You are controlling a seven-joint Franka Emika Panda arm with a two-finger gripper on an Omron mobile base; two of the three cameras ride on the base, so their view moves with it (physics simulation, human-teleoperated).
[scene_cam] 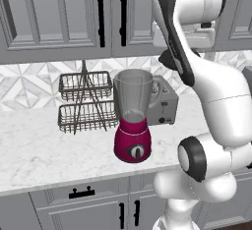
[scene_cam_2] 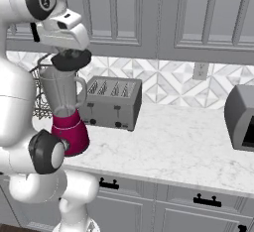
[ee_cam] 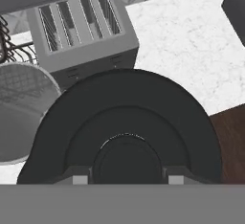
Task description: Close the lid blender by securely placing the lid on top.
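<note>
While tool (scene_cam_2: 71, 52) seemingly pinches lid (ee_cam: 125, 122), blender (scene_cam: 133, 117) on marble counter (scene_cam: 39, 150), grey cabinets (scene_cam: 54, 13)

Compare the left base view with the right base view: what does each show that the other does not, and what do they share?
Left base view alone: the blender's dial knob and both tiers of the wire rack. Right base view alone: the toaster's slots from above, and a grey appliance at the right edge. Both: the lid held in the gripper, the blender, the toaster, the marble counter.
</note>
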